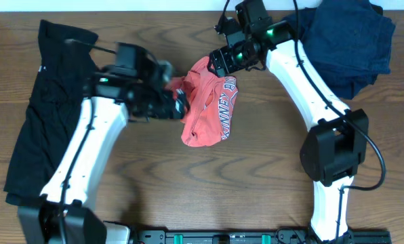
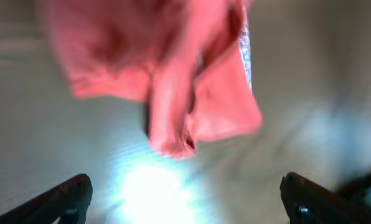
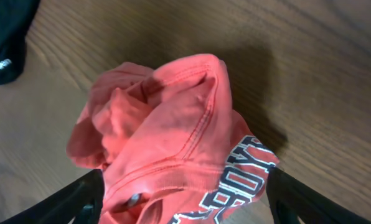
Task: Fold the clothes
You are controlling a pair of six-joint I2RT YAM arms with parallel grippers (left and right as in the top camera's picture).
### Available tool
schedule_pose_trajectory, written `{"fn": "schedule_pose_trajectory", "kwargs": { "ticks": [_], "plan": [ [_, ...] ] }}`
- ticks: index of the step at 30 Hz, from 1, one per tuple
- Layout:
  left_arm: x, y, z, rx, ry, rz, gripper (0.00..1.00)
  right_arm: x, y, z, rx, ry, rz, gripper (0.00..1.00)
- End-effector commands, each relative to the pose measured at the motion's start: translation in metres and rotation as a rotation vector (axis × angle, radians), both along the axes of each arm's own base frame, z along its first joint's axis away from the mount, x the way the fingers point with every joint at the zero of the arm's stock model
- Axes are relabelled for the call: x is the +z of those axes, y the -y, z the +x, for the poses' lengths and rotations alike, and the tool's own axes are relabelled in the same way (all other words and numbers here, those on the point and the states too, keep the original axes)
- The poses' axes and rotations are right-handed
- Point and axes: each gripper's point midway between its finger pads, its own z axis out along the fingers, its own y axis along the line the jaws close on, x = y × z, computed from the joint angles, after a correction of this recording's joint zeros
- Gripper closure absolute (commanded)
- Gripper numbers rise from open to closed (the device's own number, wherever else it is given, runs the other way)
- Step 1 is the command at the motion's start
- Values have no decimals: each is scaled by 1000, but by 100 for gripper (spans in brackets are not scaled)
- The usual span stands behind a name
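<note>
A crumpled red shirt [image 1: 209, 112] with navy and white lettering lies in a heap on the wooden table [image 1: 256, 169]. My left gripper [image 1: 178, 105] is at the heap's left edge. In the blurred left wrist view its jaws [image 2: 185, 205] are wide open and empty, with the red shirt [image 2: 173, 74] just ahead. My right gripper [image 1: 219, 64] is at the heap's top edge. In the right wrist view its jaws [image 3: 185, 199] are wide open on either side of the shirt [image 3: 173, 143], not closed on it.
A black garment [image 1: 46, 115] lies spread along the left side of the table; a corner of it shows in the right wrist view [image 3: 2, 31]. A navy garment [image 1: 351, 41] is bunched at the back right corner.
</note>
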Motion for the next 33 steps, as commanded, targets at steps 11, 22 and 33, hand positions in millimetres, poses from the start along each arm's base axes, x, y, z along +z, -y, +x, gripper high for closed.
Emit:
{"fn": "schedule_pose_trajectory", "kwargs": {
  "ticks": [11, 22, 33],
  "plan": [
    [-77, 22, -39, -473, -151, 92, 2, -31, -3, -2, 63, -32, -37, 46],
    [-111, 41, -39, -568, -173, 100, 2, -30, -13, -6, 83, -24, -35, 53],
    [-130, 45, -39, -576, -205, 109, 94, -28, -17, -1, 85, 3, -32, 58]
  ]
}}
